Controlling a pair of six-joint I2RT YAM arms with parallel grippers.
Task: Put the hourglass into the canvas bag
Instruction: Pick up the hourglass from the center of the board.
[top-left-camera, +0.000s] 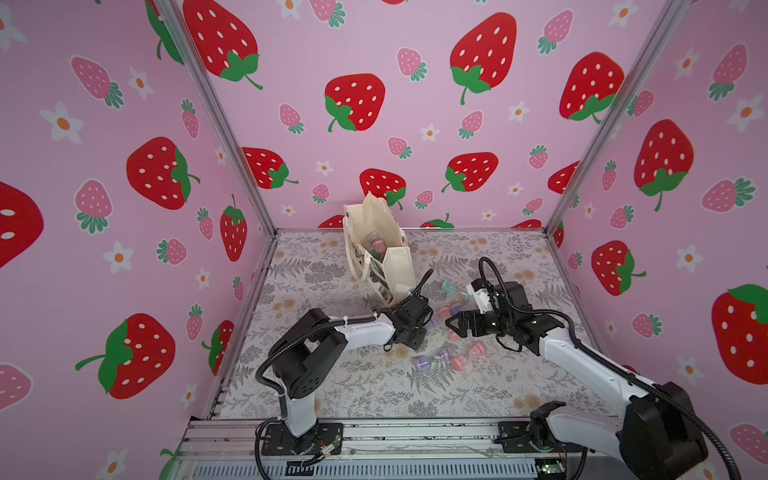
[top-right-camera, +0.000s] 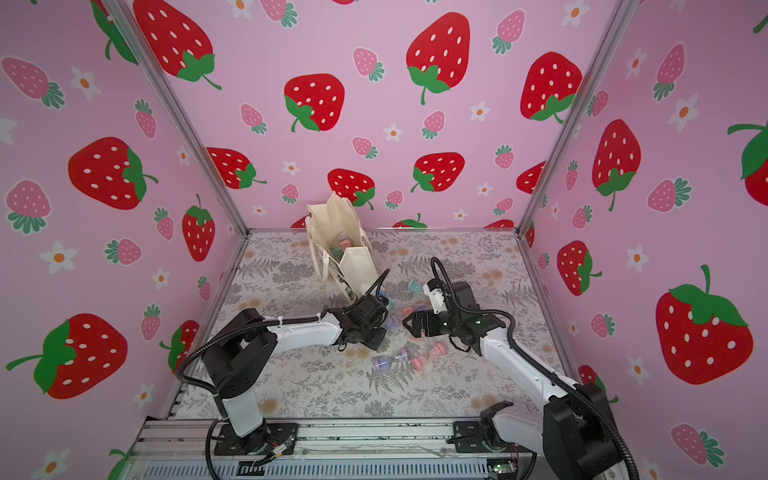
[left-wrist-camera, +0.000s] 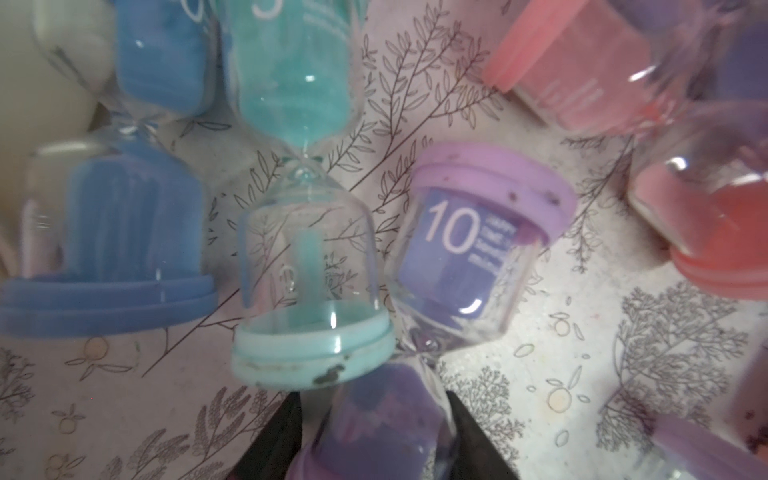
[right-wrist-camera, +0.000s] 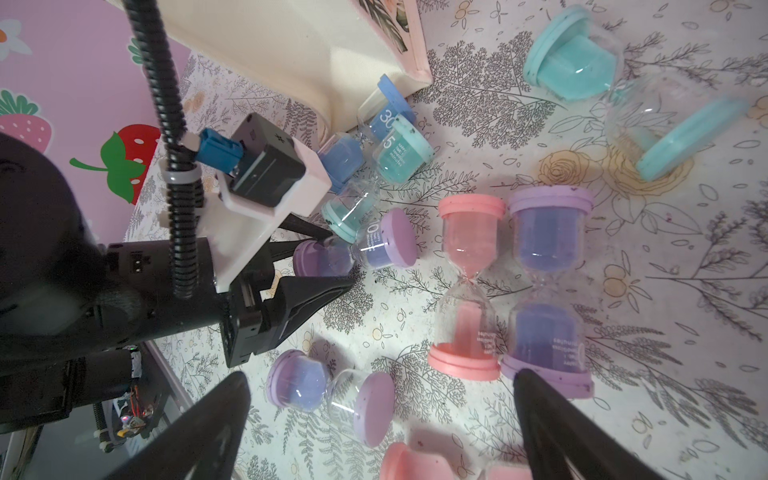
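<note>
The cream canvas bag (top-left-camera: 397, 266) (top-right-camera: 357, 266) stands open at the back of the table, with several hourglasses (top-left-camera: 376, 245) lying inside. At the bag's foot, my left gripper (left-wrist-camera: 372, 401) (right-wrist-camera: 340, 258) is closing on a lying purple hourglass (left-wrist-camera: 453, 245) (right-wrist-camera: 374, 245) marked 10, one black finger on each side of its lower bulb. A teal hourglass (left-wrist-camera: 299, 232) and a blue one (left-wrist-camera: 124, 216) lie against it. My right gripper (top-left-camera: 451, 326) (right-wrist-camera: 380, 376) hangs open just to the right, above loose hourglasses, holding nothing.
More hourglasses lie on the floral table (top-left-camera: 332, 382): a pink (right-wrist-camera: 469, 282) and purple (right-wrist-camera: 548, 282) pair side by side, a teal one (right-wrist-camera: 631, 95), another purple one (right-wrist-camera: 332, 386) under my right gripper. Strawberry-print walls close three sides.
</note>
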